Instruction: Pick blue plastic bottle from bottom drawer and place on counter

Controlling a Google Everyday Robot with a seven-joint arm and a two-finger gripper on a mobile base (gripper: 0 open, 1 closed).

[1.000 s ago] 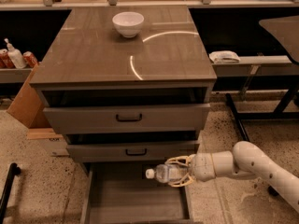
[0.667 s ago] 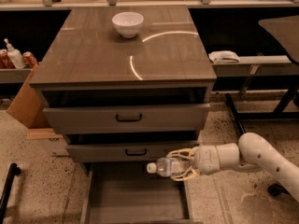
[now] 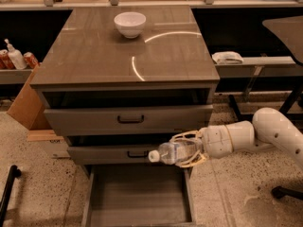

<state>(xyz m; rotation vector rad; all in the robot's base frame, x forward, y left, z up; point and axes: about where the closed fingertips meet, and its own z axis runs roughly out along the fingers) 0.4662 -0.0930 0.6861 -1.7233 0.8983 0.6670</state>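
Observation:
The blue plastic bottle [image 3: 174, 152] is a small clear bottle with a white cap pointing left. My gripper [image 3: 187, 149] is shut on it and holds it on its side in the air, in front of the middle drawer front and above the right part of the open bottom drawer [image 3: 137, 197]. The drawer's floor is bare. My white arm [image 3: 258, 134] reaches in from the right. The counter [image 3: 123, 48], a glossy grey-brown top with curved light reflections, lies above and behind the bottle.
A white bowl [image 3: 129, 24] stands at the back of the counter. A white pump bottle [image 3: 15, 56] and cans sit on a shelf at far left, above a cardboard box [image 3: 26, 103]. A white cloth [image 3: 227, 57] lies on the right shelf. A dark table [image 3: 286, 32] is at far right.
My gripper has lifted the bottle higher, from just above the bottom drawer to the level of the middle drawer front, and the arm has risen with it.

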